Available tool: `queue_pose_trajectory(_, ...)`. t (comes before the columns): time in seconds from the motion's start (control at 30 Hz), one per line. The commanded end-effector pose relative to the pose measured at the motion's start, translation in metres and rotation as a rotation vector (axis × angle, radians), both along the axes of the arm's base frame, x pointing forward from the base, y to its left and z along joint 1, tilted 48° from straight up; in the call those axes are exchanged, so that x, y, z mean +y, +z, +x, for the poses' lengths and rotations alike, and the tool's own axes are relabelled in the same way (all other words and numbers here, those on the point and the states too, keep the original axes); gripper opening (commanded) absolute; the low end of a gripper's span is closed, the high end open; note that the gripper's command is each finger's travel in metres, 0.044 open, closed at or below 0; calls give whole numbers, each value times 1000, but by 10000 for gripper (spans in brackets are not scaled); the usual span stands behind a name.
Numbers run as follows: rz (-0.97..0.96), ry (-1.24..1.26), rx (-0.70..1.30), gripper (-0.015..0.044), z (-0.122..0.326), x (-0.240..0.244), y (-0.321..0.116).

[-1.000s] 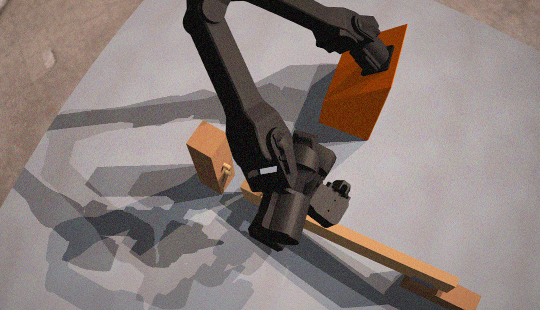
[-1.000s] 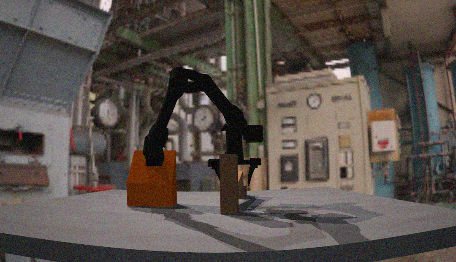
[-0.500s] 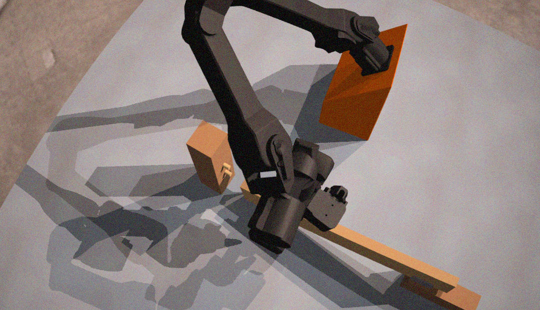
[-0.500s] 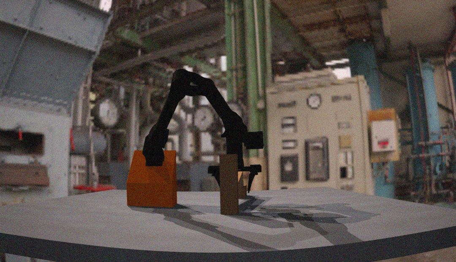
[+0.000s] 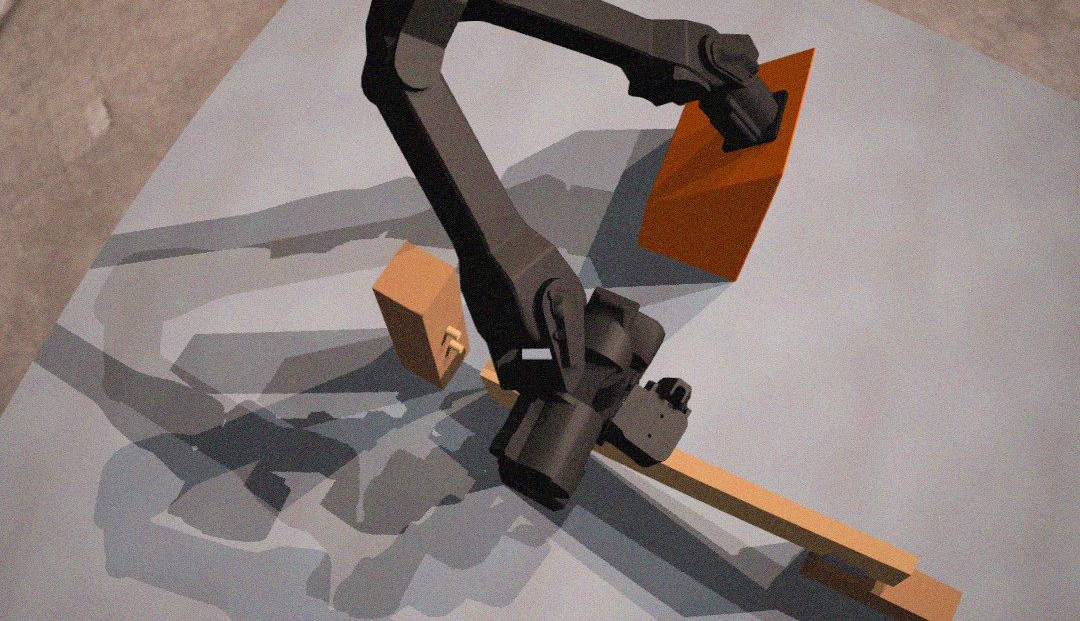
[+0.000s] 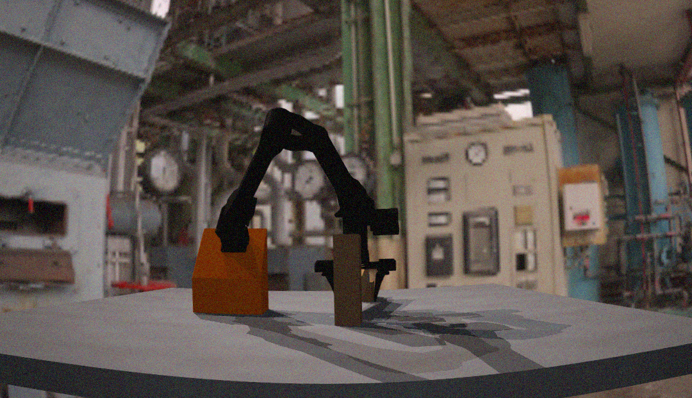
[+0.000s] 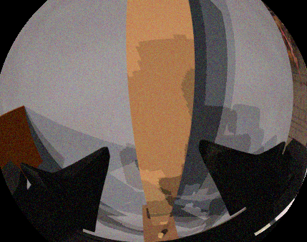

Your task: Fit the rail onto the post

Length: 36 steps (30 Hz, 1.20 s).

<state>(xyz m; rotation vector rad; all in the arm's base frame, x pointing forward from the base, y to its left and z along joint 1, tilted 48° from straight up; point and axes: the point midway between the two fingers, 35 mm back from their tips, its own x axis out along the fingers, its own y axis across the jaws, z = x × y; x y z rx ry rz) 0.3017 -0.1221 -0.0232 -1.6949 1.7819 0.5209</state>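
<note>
The long wooden rail [image 5: 765, 499] [image 7: 160, 107] rests with its far end in the bracket on the low footboard block [image 5: 932, 597]. Its near end shows low in front of the post, partly behind the arm in the top view. The short post [image 5: 414, 278] [image 6: 346, 281] [image 7: 149, 233] stands upright, apart from the rail end. Two pegs [image 5: 454, 340] stick out of its face toward the rail. My gripper [image 7: 155, 149] is open, its fingers on either side of the rail, with gaps on both sides in the wrist view. The post partly hides it in the exterior view.
The orange base block [image 5: 701, 224] [image 6: 229, 291] [image 7: 17, 139] carries the arm and stands to one side of the rail. The arm arches over the table [image 5: 956, 343] [image 6: 127, 332] between the base block and the rail. Its shadows fall around the post and rail.
</note>
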Motion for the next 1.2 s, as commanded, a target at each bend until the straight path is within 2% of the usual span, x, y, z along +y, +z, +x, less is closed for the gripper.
queue_pose_trajectory(0.0,-5,3,7,335,-1,-2,-1)
queue_pose_trajectory(0.37,-5,3,7,46,-1,-2,-1)
queue_pose_trajectory(0.6,-5,3,7,0,-1,-2,-1)
queue_pose_trajectory(1.17,-5,3,7,0,-1,1,0)
